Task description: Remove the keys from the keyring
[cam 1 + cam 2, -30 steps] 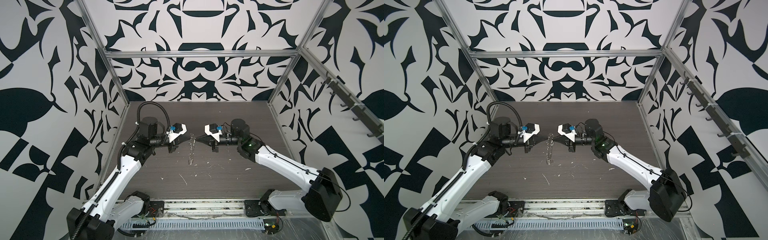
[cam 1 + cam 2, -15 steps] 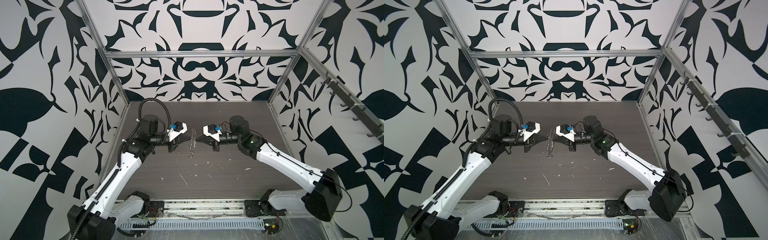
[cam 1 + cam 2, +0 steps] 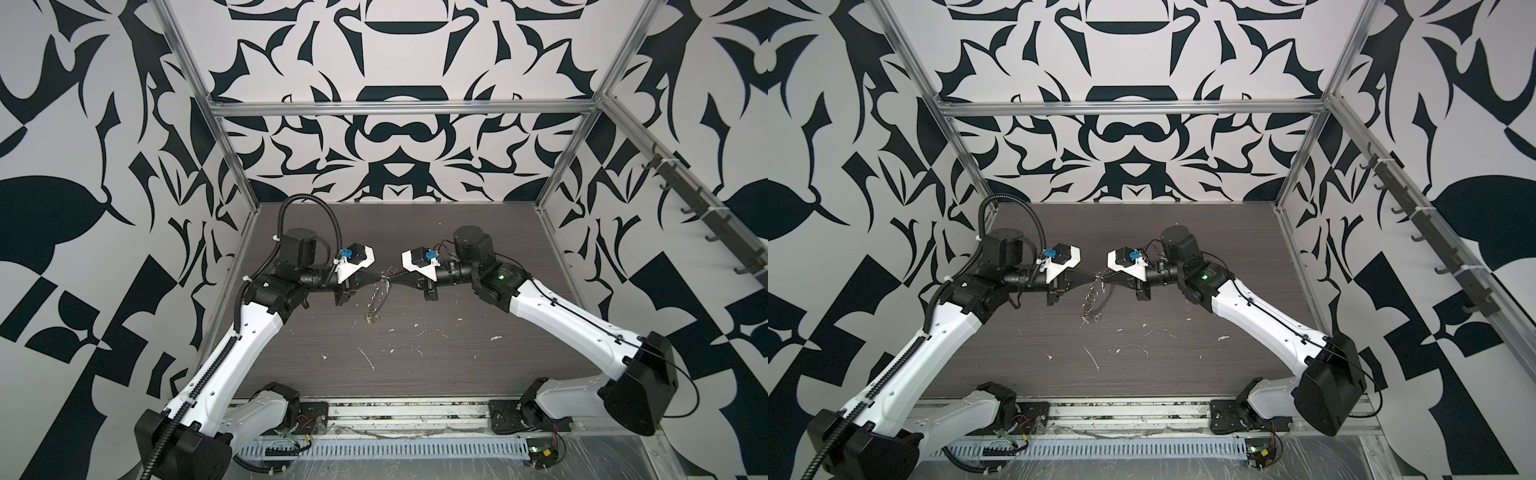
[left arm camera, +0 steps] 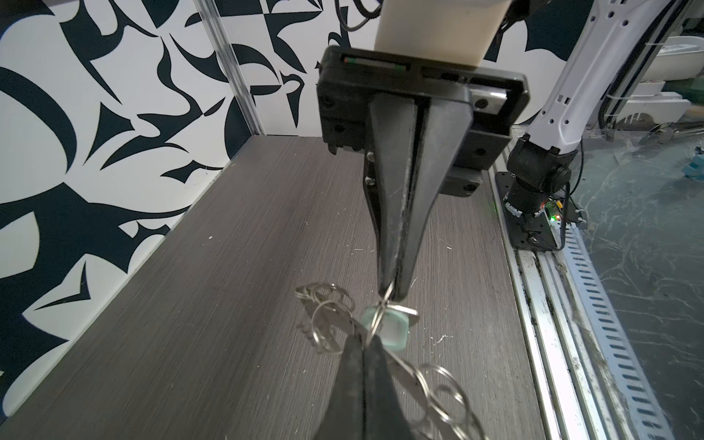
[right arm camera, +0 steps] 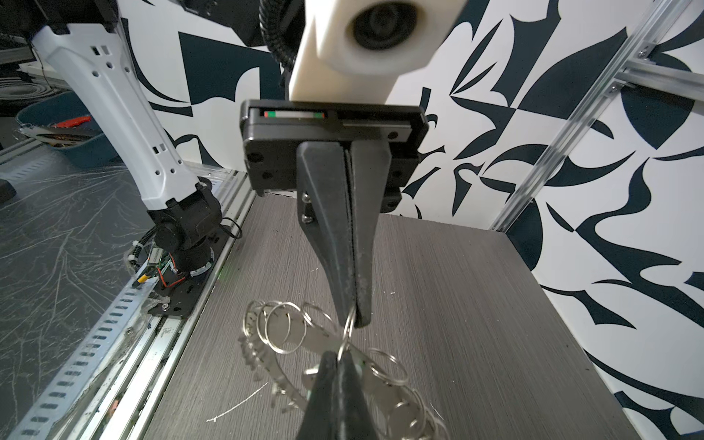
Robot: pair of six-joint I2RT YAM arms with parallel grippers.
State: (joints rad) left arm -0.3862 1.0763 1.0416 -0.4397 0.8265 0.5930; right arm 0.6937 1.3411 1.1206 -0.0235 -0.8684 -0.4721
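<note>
My left gripper (image 3: 380, 279) and right gripper (image 3: 395, 281) meet tip to tip above the table's middle, both shut. Between them they pinch one small split ring (image 4: 381, 316), which shows as a thin loop in both wrist views. From it hangs the keyring (image 3: 375, 302), a long, narrow grey band (image 5: 304, 335) fringed with several split rings, tilted and off the table. A pale oval tag (image 4: 394, 329) of the keys sits at that pinched ring, its silver key (image 4: 405, 311) partly showing behind it. In the right wrist view my own fingers (image 5: 335, 388) hide most of the tag.
The dark wood-grain table (image 3: 415, 374) carries scattered white scratches and flecks. Patterned walls and an aluminium frame (image 3: 232, 166) close in the left, back and right sides. A slotted cable rail (image 3: 374, 449) runs along the front edge.
Both grippers have stayed almost in place, still pinched together on the ring. The hanging keyring has swung a little beneath them.
</note>
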